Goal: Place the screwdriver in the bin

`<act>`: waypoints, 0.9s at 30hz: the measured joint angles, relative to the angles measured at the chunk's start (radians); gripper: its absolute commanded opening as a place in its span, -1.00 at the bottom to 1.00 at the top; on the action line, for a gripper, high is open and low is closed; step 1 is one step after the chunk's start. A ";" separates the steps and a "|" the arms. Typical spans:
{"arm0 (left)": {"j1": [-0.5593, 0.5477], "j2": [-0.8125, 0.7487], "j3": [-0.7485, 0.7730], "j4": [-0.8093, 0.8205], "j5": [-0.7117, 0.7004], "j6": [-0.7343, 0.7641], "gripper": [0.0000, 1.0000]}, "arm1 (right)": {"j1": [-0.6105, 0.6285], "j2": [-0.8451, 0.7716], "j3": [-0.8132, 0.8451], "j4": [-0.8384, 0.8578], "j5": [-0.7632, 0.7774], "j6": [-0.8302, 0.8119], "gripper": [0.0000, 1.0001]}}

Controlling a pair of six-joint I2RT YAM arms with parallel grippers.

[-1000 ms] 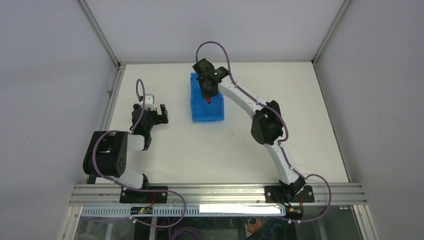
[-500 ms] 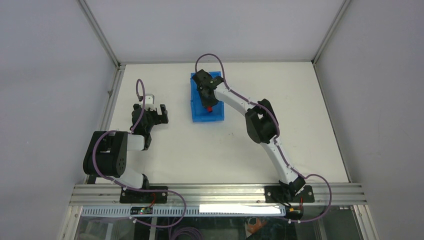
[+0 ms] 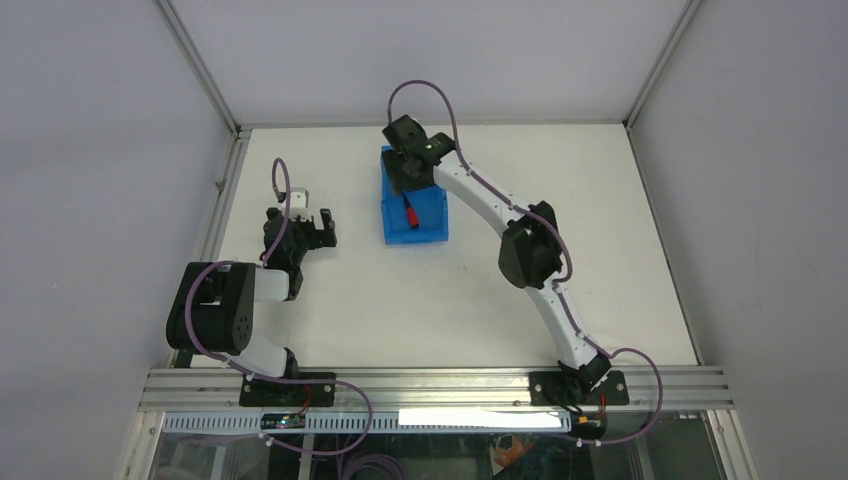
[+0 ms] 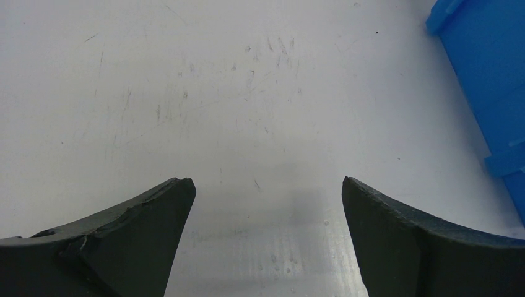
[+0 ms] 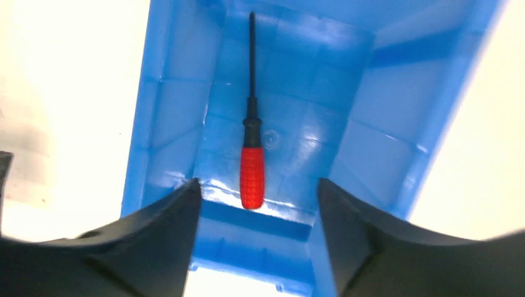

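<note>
The screwdriver, red-handled with a thin black shaft, lies flat on the floor of the blue bin. From above, the screwdriver shows in the middle of the bin. My right gripper hangs open above the bin's far end, its fingers apart and nothing between them. In the top view the right gripper is over the bin's back part. My left gripper stands open over bare table, empty; in the top view the left gripper rests well left of the bin.
The bin sits on a white table enclosed by grey walls and metal frame posts. A corner of the bin shows at the right edge of the left wrist view. The right arm's elbow stretches over the table's middle right.
My right gripper has opened and let go of the screwdriver, which now lies in the bin. The gripper has drawn back towards the bin's far end. The left arm has not moved.
</note>
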 measured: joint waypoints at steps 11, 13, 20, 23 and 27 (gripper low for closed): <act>0.000 0.000 0.000 0.000 0.000 0.000 0.98 | -0.103 -0.398 -0.207 -0.059 0.126 -0.023 0.94; 0.000 0.000 0.000 0.000 0.000 0.000 0.98 | -0.183 -0.493 -0.301 -0.067 0.138 -0.024 0.96; 0.000 0.000 0.000 0.000 0.000 0.000 0.98 | -0.562 -0.718 -0.578 -0.060 0.130 -0.025 0.98; 0.000 0.000 0.000 0.000 0.000 0.000 0.98 | -0.637 -0.764 -0.633 -0.061 0.129 -0.026 0.98; 0.000 0.000 0.000 0.000 0.000 0.000 0.98 | -0.636 -0.801 -0.653 -0.059 0.132 -0.026 0.98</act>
